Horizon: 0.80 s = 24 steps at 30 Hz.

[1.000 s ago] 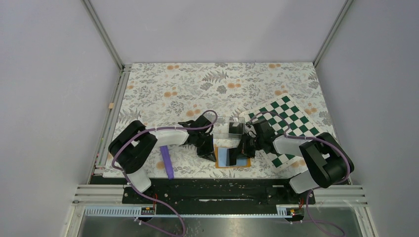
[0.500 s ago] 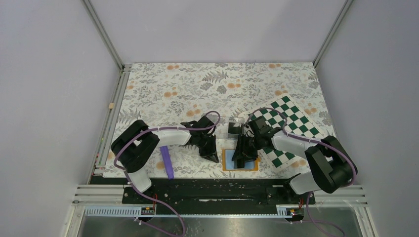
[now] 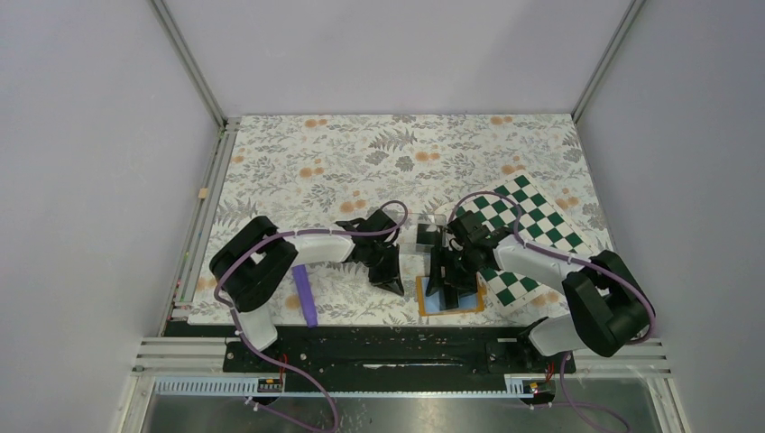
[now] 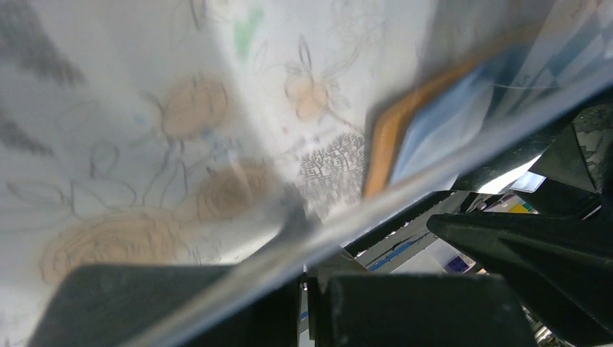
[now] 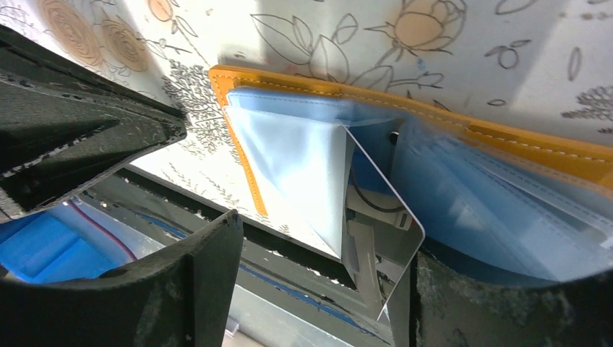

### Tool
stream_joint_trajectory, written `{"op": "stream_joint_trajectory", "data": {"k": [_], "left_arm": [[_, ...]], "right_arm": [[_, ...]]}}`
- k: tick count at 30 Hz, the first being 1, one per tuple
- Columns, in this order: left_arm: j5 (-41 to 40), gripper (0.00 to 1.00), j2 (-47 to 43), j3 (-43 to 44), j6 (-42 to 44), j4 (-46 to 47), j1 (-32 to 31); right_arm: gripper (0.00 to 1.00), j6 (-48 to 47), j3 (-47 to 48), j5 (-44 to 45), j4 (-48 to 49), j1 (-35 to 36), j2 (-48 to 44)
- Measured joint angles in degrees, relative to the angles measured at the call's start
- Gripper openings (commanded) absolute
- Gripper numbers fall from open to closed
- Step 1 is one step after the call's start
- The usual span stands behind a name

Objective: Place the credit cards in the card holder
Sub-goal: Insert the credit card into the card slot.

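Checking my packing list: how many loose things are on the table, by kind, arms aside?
Orange card holder: 1
Card standing in it: 1
Clear plastic box: 1
Checkered board: 1
Purple strip: 1
Total: 5
Any cards inside the box cannot be counted.

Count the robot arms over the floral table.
2: the left black-and-white arm reaches from the near left, the right arm from the near right, meeting by the open orange wallet. None seems hidden.

Purple bar (image 3: 305, 296), checkered board (image 3: 541, 225) on floral cloth (image 3: 361, 153).
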Motion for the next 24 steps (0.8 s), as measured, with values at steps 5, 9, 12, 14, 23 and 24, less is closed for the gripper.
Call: {"op": "stream_joint_trajectory", "data": {"k": [5, 9, 12, 14, 23, 24], "left_arm": [[-0.02, 0.01, 0.61, 0.79, -0.15, 0.2, -0.5], [0.07, 0.26, 0.61, 0.76, -1.01, 0.9, -0.61], [0.81, 0.39, 0.42, 0.57, -2.47, 3.5, -0.68], [1.46, 0.43, 0.15, 0.13, -3.54, 6.16, -0.74], [3.82, 0.45, 1.97, -1.2, -8.24, 16.39, -1.99], [4.35, 0.45, 2.78, -1.2, -9.07, 17.31, -2.12]], "right_arm": [[0.77, -0.66, 0.31, 1.33, -1.64, 0.02, -0.2], [0.81, -1.09, 0.61, 1.64, -2.32, 0.02, -0.09], [0.83, -1.22, 0.66, 1.62, -2.4, 0.02, -0.28], [0.83, -1.27, 0.63, 1.6, -2.4, 0.02, -0.33], [0.86, -1.2, -0.81, 0.79, -0.66, 0.02, -1.73], [0.86, -1.16, -1.01, 0.68, -0.39, 0.0, -1.92]]}}
